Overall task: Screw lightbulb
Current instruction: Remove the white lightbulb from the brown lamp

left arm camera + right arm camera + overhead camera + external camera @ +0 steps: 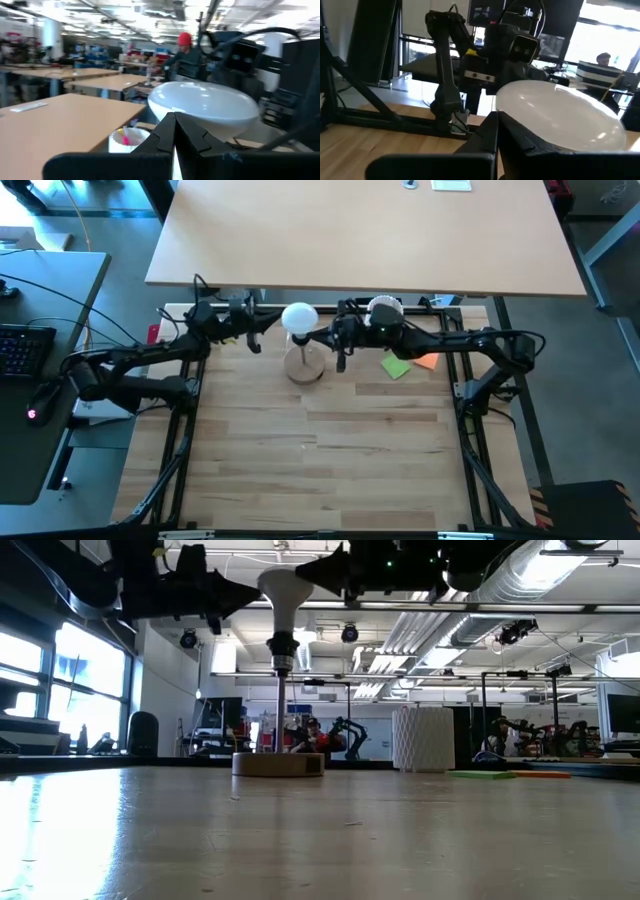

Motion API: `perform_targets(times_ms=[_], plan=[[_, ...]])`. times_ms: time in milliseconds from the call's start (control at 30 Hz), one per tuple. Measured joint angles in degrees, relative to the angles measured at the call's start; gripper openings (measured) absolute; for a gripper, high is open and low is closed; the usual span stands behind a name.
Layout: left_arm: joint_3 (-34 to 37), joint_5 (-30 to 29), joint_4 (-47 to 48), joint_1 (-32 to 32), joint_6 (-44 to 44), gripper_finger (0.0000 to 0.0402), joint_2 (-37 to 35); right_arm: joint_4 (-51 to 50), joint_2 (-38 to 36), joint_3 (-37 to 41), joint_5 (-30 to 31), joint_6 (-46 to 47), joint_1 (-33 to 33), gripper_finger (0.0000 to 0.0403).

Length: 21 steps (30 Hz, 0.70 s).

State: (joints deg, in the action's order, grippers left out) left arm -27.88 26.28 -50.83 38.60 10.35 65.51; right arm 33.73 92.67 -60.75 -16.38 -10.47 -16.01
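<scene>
The white lightbulb [300, 315] stands upright, its neck in the black socket [283, 648] on a thin post rising from the round wooden disc [278, 764]. The disc lies flat on the table near the far edge. My left gripper [268, 323] is shut and level, its tips at the globe's left side [262, 585]. My right gripper [322, 334] is shut and level too, at the globe's right side. Each wrist view shows the globe [205, 105] [560, 117] just past that arm's shut fingertips. My left gripper comes level from the table's left, its shut fingertips [170, 120] at the globe's lower left side [160, 107]; whether they touch it, I cannot tell. My right gripper comes level from the table's right, and the outer side of one shut finger [520, 132] lies along the globe's lower edge [540, 137]; whether it touches, I cannot tell.
A white perforated cup [385, 308] with pink contents stands right of the bulb, behind my right arm. A green note [396, 366] and an orange note [425, 361] lie right of the disc. The near half of the wooden table [320, 460] lies bare. A tan desk [360, 230] stands beyond the far edge.
</scene>
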Motion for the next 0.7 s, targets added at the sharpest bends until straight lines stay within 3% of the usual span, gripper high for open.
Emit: perform_targets(times_ms=[333, 467, 700], plan=[[0.0, 3.5, -2.2, -2.4, 0.8, 0.0, -0.3, -1.2, -0.6, 0.1, 3.3, 1.4, -0.4, 0.0], [0.0, 6.7, -2.4, -4.3, 1.6, 0.0, -0.3, -2.2, -0.6, 0.1, 7.5, 1.4, -0.5, 0.0], [0.0, 5.4, -2.2, -8.0, 1.6, 0.0, -0.3, -5.0, -1.1, 0.1, 14.2, 1.4, -0.4, 0.0]])
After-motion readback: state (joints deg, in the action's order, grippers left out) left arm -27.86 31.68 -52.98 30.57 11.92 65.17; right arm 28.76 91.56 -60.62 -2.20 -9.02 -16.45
